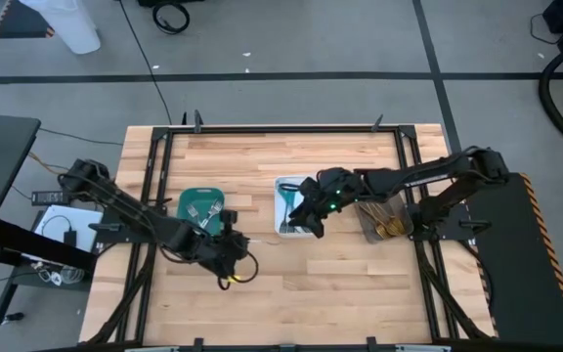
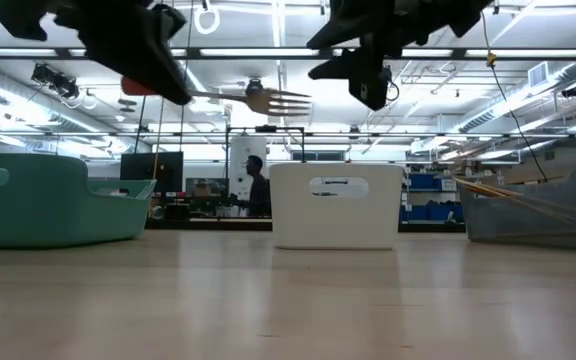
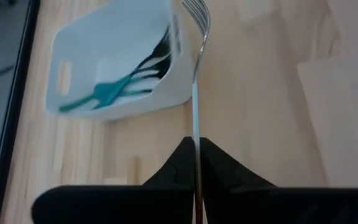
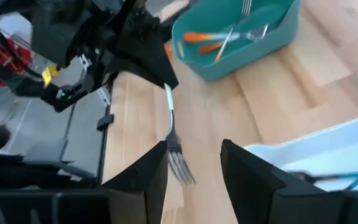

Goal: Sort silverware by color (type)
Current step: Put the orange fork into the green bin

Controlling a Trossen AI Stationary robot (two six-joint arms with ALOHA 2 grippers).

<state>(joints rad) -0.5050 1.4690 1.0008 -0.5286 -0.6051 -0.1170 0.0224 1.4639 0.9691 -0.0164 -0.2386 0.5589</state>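
My left gripper [image 1: 231,242] hangs above the table in front of the teal tray [image 1: 201,207], shut on a silvery fork [image 3: 197,68] with an orange handle. The fork shows lifted and level in the low view [image 2: 263,99]. My right gripper [image 4: 194,168] is open and holds nothing; it hovers over the near end of the white tray [image 1: 294,205]. Blue-handled silverware [image 3: 107,93] lies in the white tray. Orange-handled pieces [image 4: 207,38] lie in the teal tray [image 4: 229,37]. Gold pieces [image 1: 391,227] rest in the grey tray [image 1: 379,217]. My left gripper pinches the fork by its handle [image 3: 196,146] between the two shut fingers, which lie along it. The fork sticks straight out ahead of the fingertips, lifted clear of the table and about level, with the tines [image 3: 197,9] pointing toward the white tray [image 3: 117,62].
The three trays stand in a row across the middle of the table: teal on the left, white in the centre, grey on the right. Bare wooden tabletop [image 1: 291,293] lies in front of them. A metal frame runs along the table's edges [image 1: 281,128].
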